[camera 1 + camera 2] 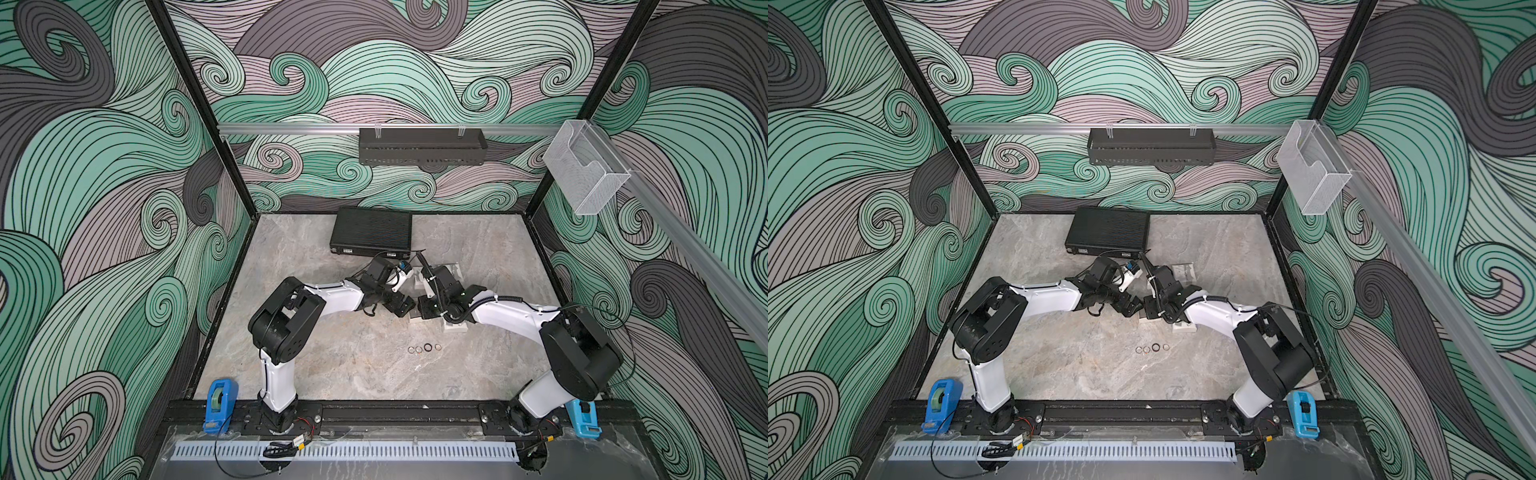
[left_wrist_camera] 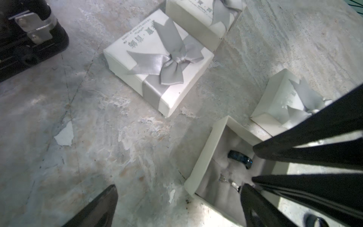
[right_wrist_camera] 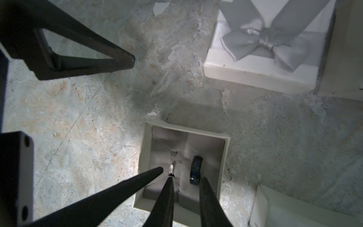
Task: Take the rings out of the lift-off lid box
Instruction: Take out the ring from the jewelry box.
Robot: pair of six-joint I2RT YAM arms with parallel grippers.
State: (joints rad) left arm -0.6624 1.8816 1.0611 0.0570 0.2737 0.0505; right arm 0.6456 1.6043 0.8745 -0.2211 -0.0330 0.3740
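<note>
Near the middle of the tabletop (image 1: 332, 365) stands the open box (image 3: 225, 157), its lid off. Bedded on edge, side by side, in its grey padding are a black ring (image 3: 196, 170) and a silver ring (image 3: 171, 167). Your right tool (image 3: 187, 179) reaches down into the box with its fingers a little apart. One finger stands between the two, just beside the silver ring, and the other is just outside the black ring. The black ring therefore sits between them without being visibly clamped. Your left tool (image 2: 179, 186) is spread wide: one fingertip lies inside the box just beside the silver ring, and the other hangs over bare tabletop. Toward the front of the tabletop, well apart from the box, four more rings (image 1: 428, 346) lie in a short row, one of them black. Close around the open box sit white boxes (image 2: 157, 62) with grey bows, and a black case (image 1: 372, 230) lies at the far edge.
</note>
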